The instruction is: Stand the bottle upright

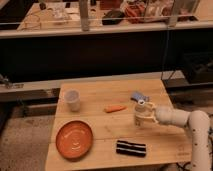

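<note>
My tool (141, 120) sits at the right part of the counter (107, 127), at the bottle (141, 106). The bottle shows its white cap uppermost, just beside a blue object (135, 95). Whether my tool pinches it I cannot tell. Also shown: white cup (73, 100), carrot (115, 108), orange plate (74, 140), black striped item (131, 148).
</note>
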Motion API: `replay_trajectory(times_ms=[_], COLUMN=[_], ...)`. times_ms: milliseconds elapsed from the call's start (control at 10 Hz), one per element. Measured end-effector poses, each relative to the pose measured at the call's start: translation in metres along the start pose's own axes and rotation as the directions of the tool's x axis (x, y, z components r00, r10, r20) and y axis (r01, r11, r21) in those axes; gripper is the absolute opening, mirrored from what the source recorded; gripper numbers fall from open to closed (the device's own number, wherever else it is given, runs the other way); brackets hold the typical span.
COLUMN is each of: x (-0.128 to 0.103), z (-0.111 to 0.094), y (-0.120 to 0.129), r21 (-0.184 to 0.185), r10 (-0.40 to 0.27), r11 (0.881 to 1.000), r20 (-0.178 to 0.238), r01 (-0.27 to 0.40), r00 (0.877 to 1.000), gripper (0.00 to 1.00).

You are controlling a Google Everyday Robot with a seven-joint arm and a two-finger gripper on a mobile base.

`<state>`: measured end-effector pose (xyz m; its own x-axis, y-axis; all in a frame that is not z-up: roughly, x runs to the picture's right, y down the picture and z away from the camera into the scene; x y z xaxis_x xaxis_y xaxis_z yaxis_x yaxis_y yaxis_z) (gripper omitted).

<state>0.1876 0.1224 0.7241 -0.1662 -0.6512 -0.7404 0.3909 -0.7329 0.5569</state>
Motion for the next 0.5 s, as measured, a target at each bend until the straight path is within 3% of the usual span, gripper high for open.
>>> replay_trajectory(times_ms=[300, 500], x=[0.0006, -0.0010], z=[0.0027, 0.0056], y=[-0.0014, 0.0001], r21=[-0.046, -0.043], r10=[0.007, 0.020], r11=[0.999, 0.999], r20=[-0.018, -0.029], r01=[-0.008, -0.021], r00=[1.000, 0.999], gripper=[0.00, 0.00])
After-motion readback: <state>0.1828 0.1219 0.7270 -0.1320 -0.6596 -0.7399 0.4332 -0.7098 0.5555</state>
